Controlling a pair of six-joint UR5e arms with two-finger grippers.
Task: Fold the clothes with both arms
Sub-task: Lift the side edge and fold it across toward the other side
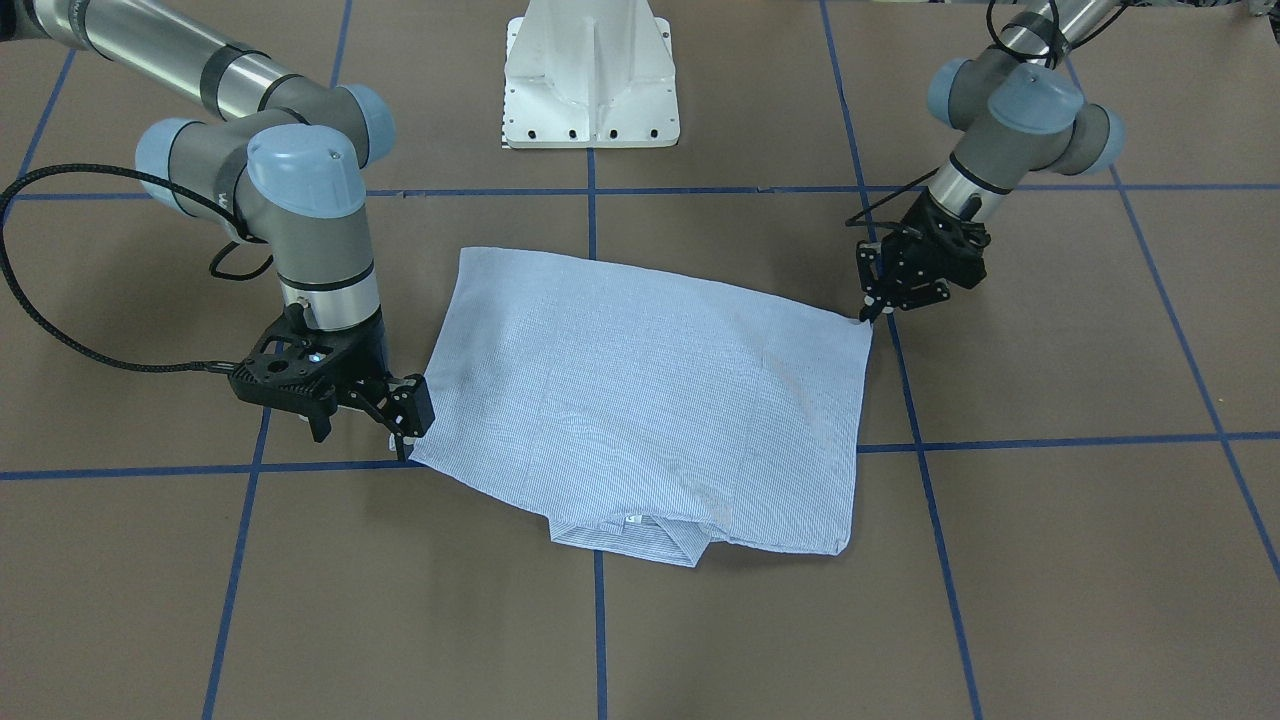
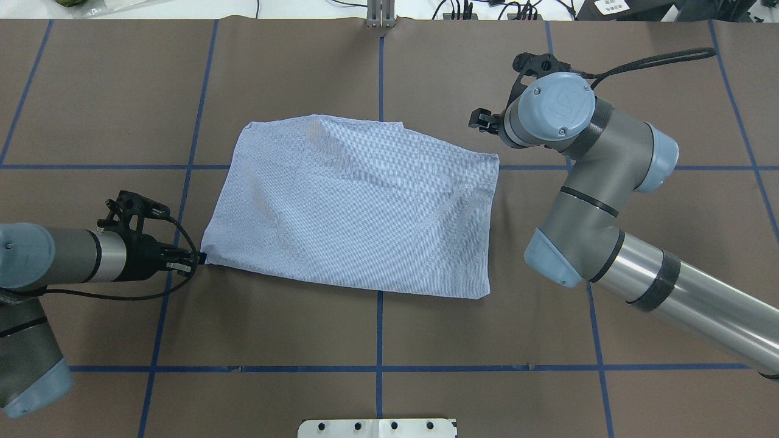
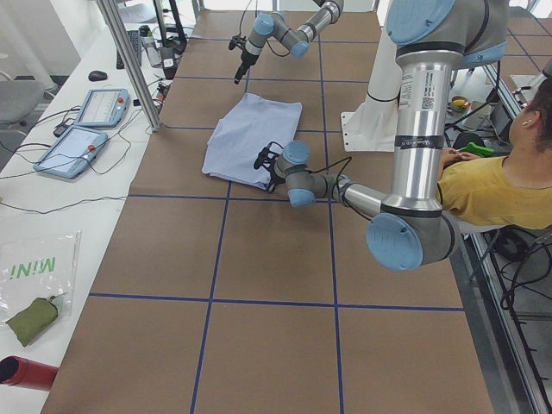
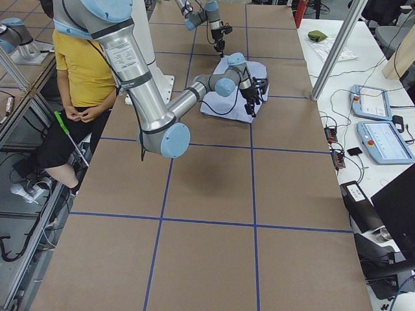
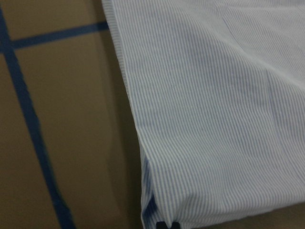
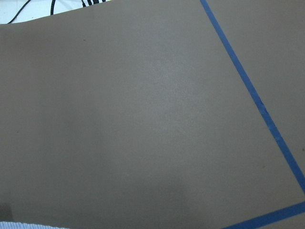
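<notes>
The light blue striped shirt (image 1: 640, 390) lies folded into a rough rectangle in the middle of the table, and also shows in the overhead view (image 2: 359, 213). A folded edge with the white label (image 1: 632, 520) shows on the side away from the robot. My left gripper (image 1: 872, 312) is low at the shirt's near-left corner (image 2: 207, 260) and is shut on it. The left wrist view shows the cloth (image 5: 214, 109) running into the fingertips (image 5: 164, 225). My right gripper (image 1: 408, 425) hangs open just beside the far-right corner, holding nothing. In the overhead view the right gripper (image 2: 478, 120) is apart from the cloth.
The white pedestal base (image 1: 592, 75) stands at the robot's side of the brown table, which is marked with blue tape lines (image 2: 379, 328). An operator in a yellow shirt (image 3: 492, 185) sits beside the base. Two tablets (image 3: 86, 129) lie on a side bench.
</notes>
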